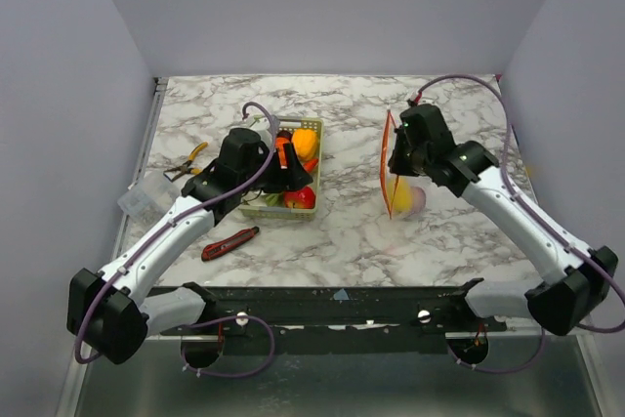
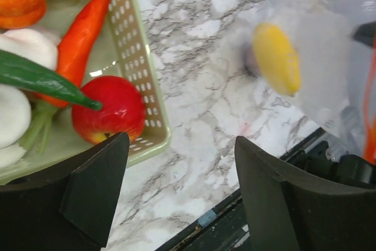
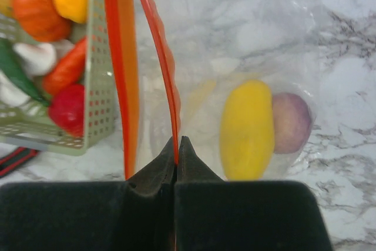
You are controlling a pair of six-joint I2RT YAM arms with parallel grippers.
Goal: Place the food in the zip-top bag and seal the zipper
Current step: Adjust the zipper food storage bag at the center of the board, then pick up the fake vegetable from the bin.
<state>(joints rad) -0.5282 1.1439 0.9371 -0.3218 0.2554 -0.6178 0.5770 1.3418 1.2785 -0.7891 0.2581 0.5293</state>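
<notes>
Right pincer (image 3: 177, 145) clamps the thin orange-red zipper strip (image 3: 168, 80), propping open the clear crinkly bag (image 3: 276, 33) for loading, while left pincer (image 2: 181, 145) gapes empty above glossy toy food (image 2: 111, 110) in the green mesh basket (image 2: 138, 69).

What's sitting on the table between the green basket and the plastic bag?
Nothing: only bare marble table runs between the basket and the bag. The top view shows this, and the left wrist view agrees.
</notes>
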